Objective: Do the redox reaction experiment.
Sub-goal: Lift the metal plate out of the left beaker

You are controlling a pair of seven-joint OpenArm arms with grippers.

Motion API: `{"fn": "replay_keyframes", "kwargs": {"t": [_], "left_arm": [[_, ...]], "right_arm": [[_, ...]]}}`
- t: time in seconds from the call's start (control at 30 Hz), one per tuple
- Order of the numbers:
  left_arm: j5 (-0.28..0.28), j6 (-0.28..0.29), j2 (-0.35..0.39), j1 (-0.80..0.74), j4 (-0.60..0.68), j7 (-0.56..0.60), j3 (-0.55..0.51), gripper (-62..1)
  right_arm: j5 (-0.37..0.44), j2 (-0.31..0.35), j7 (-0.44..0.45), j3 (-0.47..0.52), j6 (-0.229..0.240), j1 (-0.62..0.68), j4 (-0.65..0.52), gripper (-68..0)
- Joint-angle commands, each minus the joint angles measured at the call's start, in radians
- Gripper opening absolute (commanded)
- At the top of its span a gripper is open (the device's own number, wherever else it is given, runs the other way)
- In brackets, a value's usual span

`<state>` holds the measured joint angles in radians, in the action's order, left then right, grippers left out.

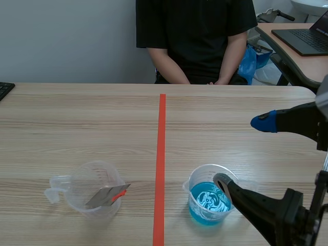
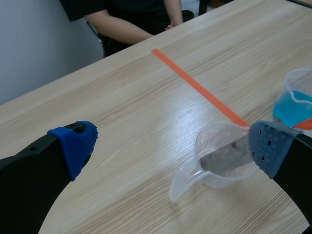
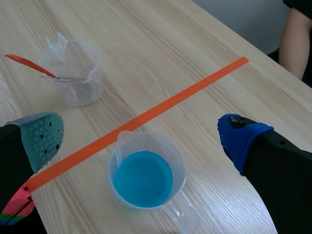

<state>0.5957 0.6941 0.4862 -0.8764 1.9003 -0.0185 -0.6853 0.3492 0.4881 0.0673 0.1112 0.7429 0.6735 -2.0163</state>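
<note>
Right gripper gapes wide, straddling the beaker of blue liquid with room on both sides. Left gripper, equally wide, hangs above the clear beaker holding a grey metal strip. An orange tape line separates the beakers; bare table stretches beyond.

Scene camera: set at the near edge of the table, facing across it to the seated person, moderate range. Left wrist camera: angled down, close over the clear beaker. Right wrist camera: angled down, close over the blue-liquid beaker. All three views share both beakers and the tape line
</note>
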Motion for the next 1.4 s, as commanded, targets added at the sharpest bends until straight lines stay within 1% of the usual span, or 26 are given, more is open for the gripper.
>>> {"fn": "replay_keyframes", "kwargs": {"t": [0.0, 0.07, 0.2, 0.27, 0.43, 0.5, 0.63, 0.8, 0.9, 1.0, 1.23, 1.37], "left_arm": [[0.014, 0.002, -0.009, -0.023, 0.010, 0.013, -0.021, 1.4], [0.015, 0.002, -0.009, -0.051, 0.010, 0.013, -0.043, 1.4], [0.015, 0.002, -0.012, -0.098, 0.010, 0.013, -0.074, 1.4], [0.014, 0.002, -0.033, -0.111, 0.010, 0.012, -0.090, 1.4], [0.015, 0.002, -0.118, -0.117, 0.010, -0.032, -0.142, 1.4], [0.015, 0.002, -0.143, -0.135, 0.005, -0.032, -0.158, 1.4], [0.015, 0.002, -0.171, -0.176, -0.030, -0.035, -0.177, 1.4], [0.024, 0.002, -0.204, -0.190, -0.091, -0.030, -0.206, 1.4], [0.041, 0.002, -0.206, -0.190, -0.109, -0.025, -0.208, 1.4], [0.040, 0.002, -0.206, -0.190, -0.110, -0.025, -0.211, 1.4], [0.041, 0.002, -0.203, -0.189, -0.110, -0.023, -0.215, 1.4], [0.046, 0.002, -0.203, -0.186, -0.110, -0.023, -0.215, 1.4]], "right_arm": [[0.017, 0.015, 0.020, 0.006, 0.003, -0.024, -0.020, 0.4], [0.014, 0.028, 0.027, 0.006, 0.003, -0.040, -0.020, 0.4], [-0.019, 0.050, 0.029, 0.005, 0.003, -0.074, -0.020, 0.4], [-0.022, 0.063, 0.029, -0.008, 0.003, -0.089, -0.020, 0.4], [-0.033, 0.106, 0.029, -0.081, 0.003, -0.116, -0.020, 0.4], [-0.040, 0.119, 0.029, -0.114, 0.003, -0.126, -0.020, 0.4], [-0.069, 0.139, 0.029, -0.184, 0.003, -0.161, -0.020, 0.4], [-0.105, 0.140, 0.029, -0.268, 0.003, -0.222, -0.020, 0.4], [-0.146, 0.140, 0.028, -0.324, 0.003, -0.262, -0.020, 0.4], [-0.195, 0.140, 0.025, -0.378, 0.003, -0.287, -0.020, 0.4], [-0.273, 0.140, 0.030, -0.478, 0.003, -0.294, -0.020, 0.4], [-0.349, 0.140, 0.036, -0.535, 0.003, -0.312, -0.017, 0.4]]}}
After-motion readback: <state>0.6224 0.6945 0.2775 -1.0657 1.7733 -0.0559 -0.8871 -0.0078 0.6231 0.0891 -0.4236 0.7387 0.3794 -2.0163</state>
